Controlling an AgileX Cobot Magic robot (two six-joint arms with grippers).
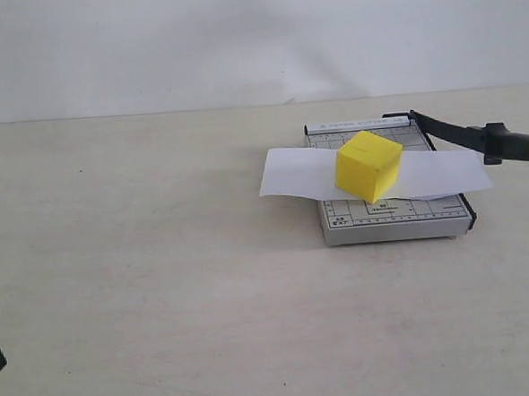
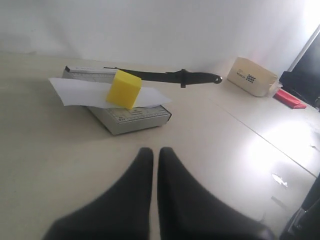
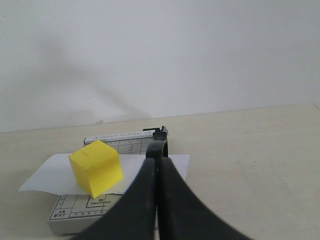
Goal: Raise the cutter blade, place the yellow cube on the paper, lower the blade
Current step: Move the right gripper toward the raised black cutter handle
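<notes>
Right of centre on the bench [image 1: 160, 258]: grey gridded trimmer base [image 1: 392, 219], the paper [image 1: 285, 174] laid across it left to right and overhanging both sides, more on the left; the yellow cube [image 1: 368, 165] sits on the paper over mid-base, one corner turned to the near side. The cutter blade [image 1: 458, 134], hinged at the far right corner, stands lifted, handle out past the right edge, nothing gripping it. Left tool [image 2: 154, 152] low at near left, well apart, fingers clenched on nothing; right tool [image 3: 157, 162] on the near side, likewise clenched and empty.
</notes>
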